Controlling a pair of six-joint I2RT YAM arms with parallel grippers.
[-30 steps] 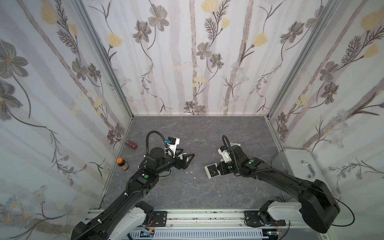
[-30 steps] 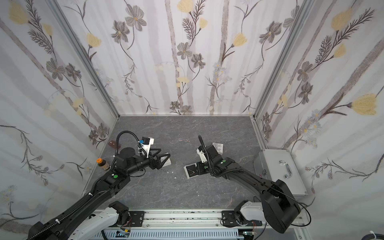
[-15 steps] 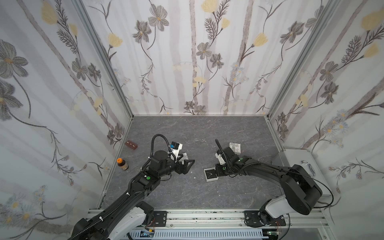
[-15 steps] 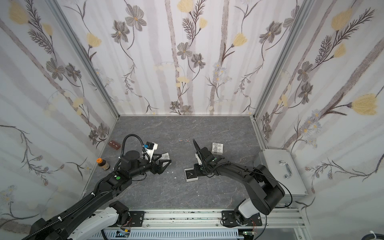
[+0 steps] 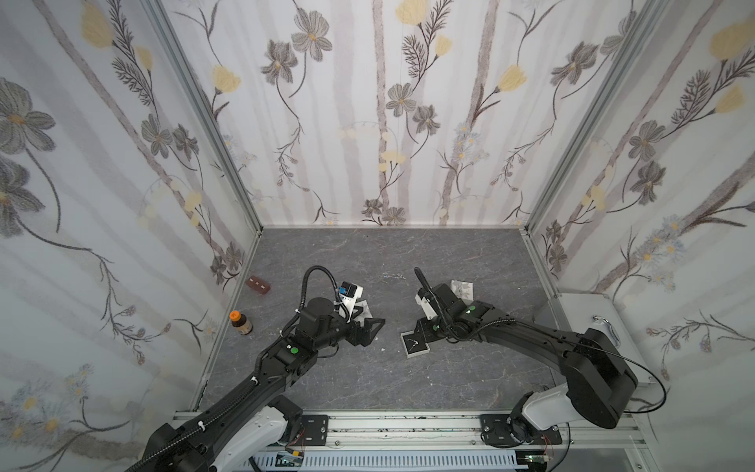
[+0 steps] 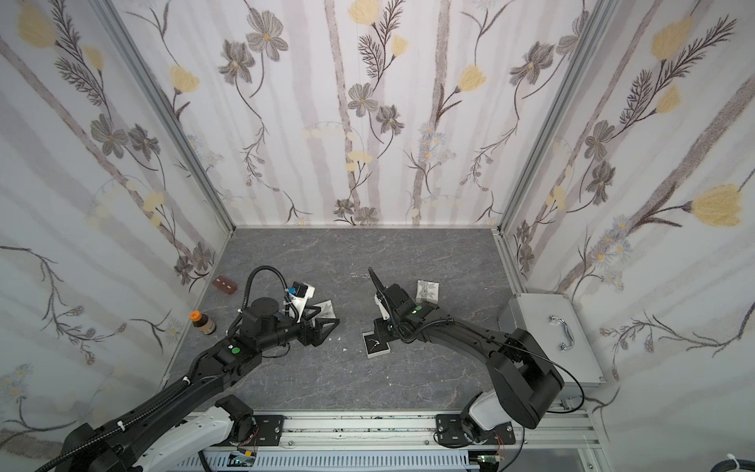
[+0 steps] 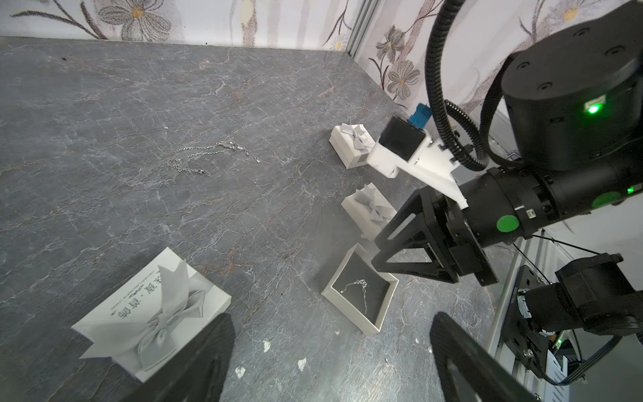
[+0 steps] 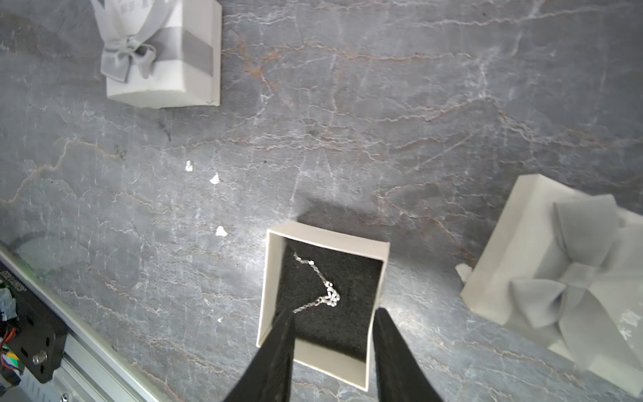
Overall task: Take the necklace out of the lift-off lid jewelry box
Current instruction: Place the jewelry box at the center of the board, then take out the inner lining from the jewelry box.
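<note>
Right gripper (image 8: 333, 315) jaws have parted over the lidless white cardboard jewelry box (image 8: 327, 236), gripping nothing. Thin silver chain necklace (image 8: 325, 289) still lies inside on the foam, so I need another pinch. Left gripper (image 7: 332, 318) spread wide, empty.

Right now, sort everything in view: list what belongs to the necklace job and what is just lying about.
Job: open jewelry box, necklace inside it, right gripper.

Lying about: loose chain, orange-capped bottle, brown block, bow-topped white boxes, metal case.
</note>
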